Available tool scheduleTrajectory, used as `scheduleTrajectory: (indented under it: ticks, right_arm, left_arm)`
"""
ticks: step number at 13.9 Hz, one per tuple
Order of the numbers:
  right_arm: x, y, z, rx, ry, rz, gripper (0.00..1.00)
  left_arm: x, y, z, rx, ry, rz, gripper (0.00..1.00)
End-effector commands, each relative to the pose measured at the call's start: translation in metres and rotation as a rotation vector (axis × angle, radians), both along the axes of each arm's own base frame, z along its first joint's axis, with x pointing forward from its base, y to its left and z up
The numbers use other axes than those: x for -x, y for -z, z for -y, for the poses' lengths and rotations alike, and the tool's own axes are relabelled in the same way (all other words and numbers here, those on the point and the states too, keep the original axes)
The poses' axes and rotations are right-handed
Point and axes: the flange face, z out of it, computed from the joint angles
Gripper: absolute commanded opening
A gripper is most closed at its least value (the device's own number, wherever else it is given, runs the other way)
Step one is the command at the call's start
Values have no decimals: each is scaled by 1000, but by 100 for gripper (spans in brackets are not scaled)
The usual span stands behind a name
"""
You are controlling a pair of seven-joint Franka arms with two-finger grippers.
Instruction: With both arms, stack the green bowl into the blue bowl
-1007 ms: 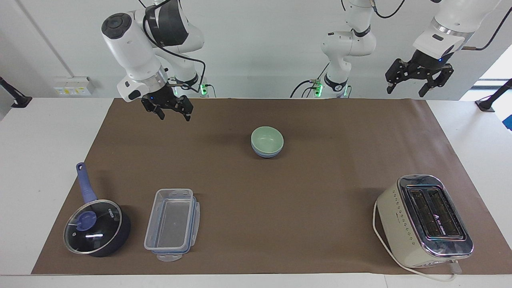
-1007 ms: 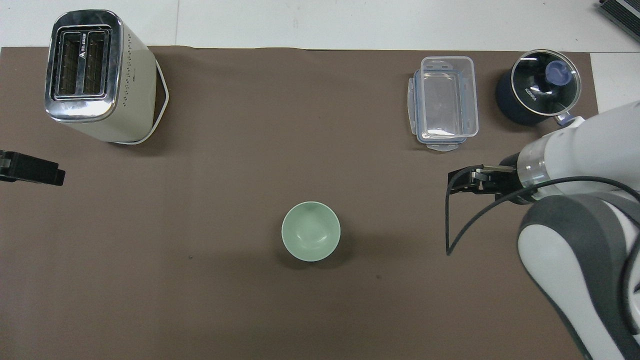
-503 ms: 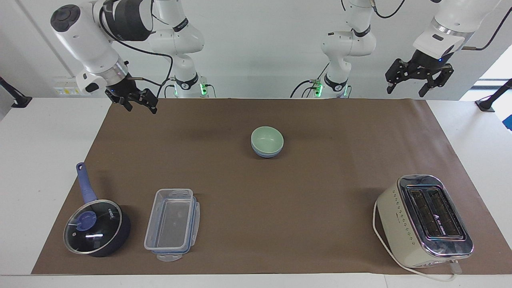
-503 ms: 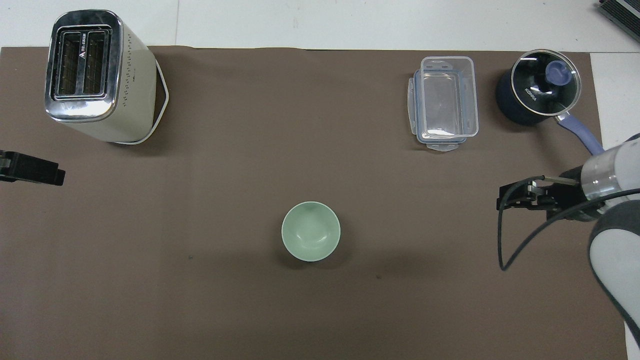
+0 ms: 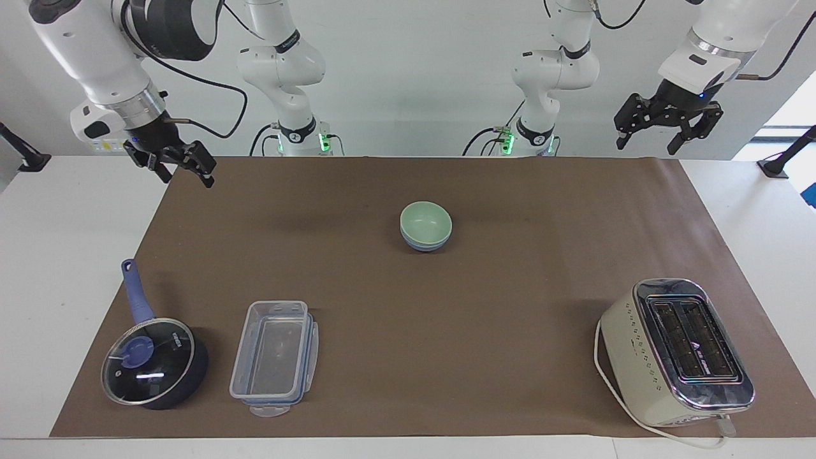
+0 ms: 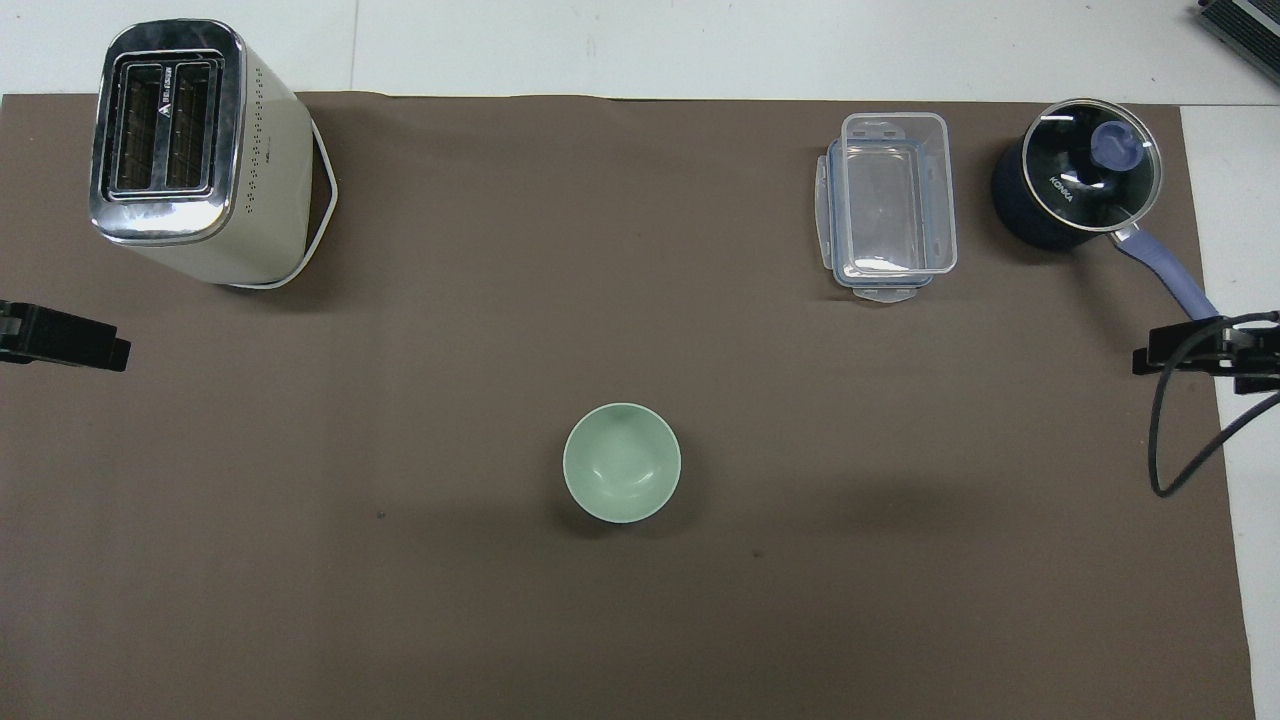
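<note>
Facing view shows the right end effector (image 5: 180,167) has swung away from the small pale mint-green bowl (image 5: 426,222), which sits nested in the periwinkle-blue bowl (image 5: 423,244); the stack looks finished. It now hangs open and empty over the brown mat's (image 5: 497,306) edge. The left end effector (image 5: 668,124) waits, open and empty. Open mat surrounds the bowls; toaster (image 5: 677,352), clear container (image 5: 275,357) and saucepan (image 5: 155,361) stand well apart.

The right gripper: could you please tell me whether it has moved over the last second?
Yes. The right gripper has swung away from the stacked bowls toward the mat's edge at its own end of the table.
</note>
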Motion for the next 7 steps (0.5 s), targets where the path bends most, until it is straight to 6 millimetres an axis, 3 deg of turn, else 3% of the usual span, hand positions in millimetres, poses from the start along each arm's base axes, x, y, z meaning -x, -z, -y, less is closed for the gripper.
scheduleTrajectory:
  ticks: [1,4,7]
  right_arm:
    - [-2,-36,5,43,-17,16,100]
    - [12,-70,4,48,-19,1,100]
    - [33,-90,0,55,-19,-12,100]
  left_arm:
    - [5,-1,-1,6,-7,16,100]
    - [6,0,0,6,-7,15,100]
    - [6,-1,0,6,-6,16,100]
